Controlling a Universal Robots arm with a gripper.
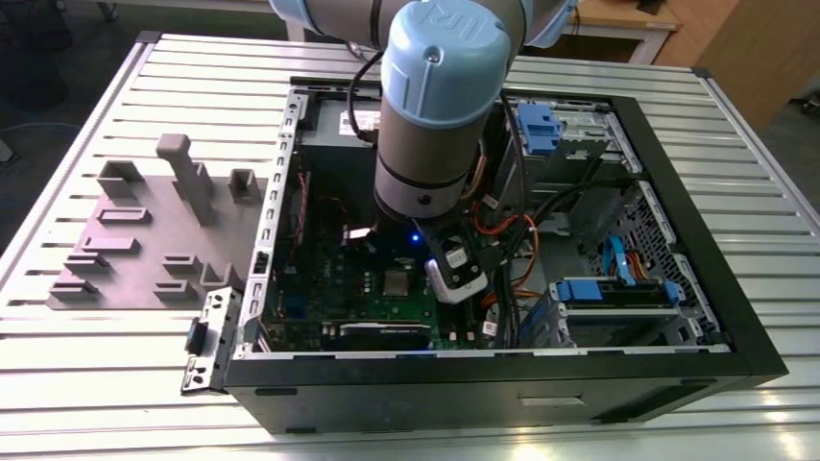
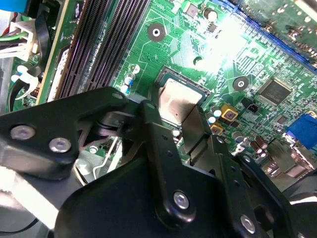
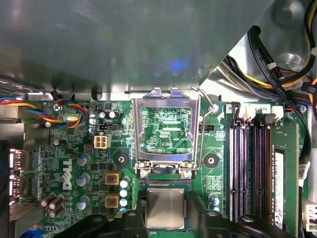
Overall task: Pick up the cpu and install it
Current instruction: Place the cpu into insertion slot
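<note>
Cpu (image 3: 166,207) is lying flat in its socket on the green motherboard (image 3: 220,144), its silver-grey top facing up. I am holding my gripper (image 3: 167,214) right over it. My two black fingers (image 3: 133,223) are standing apart, one on each side of the chip. In the first wrist view each finger is closed against the chip's edge, so I am pinching it. In the second wrist view one finger is lining up along one edge of the chip and the other is covering a corner of it. I cannot tell from there whether either pad is touching.

The silver socket frame (image 3: 166,96) is standing open, hinged up at the socket's edge just beside the chip, and board traces are showing through its window. Its wire lever (image 3: 210,106) is sticking up beside it. Long black memory slots (image 3: 245,168) are running alongside the socket, and a green memory stick (image 3: 280,173) is sitting in the outermost one.

In the exterior view my arm (image 1: 443,106) is reaching straight down into the open black computer case (image 1: 513,394), which is lying on its side on a slatted metal table (image 1: 769,192). A grey fixture plate (image 1: 141,240) is resting on the table at the exterior view's left, right beside the case.
</note>
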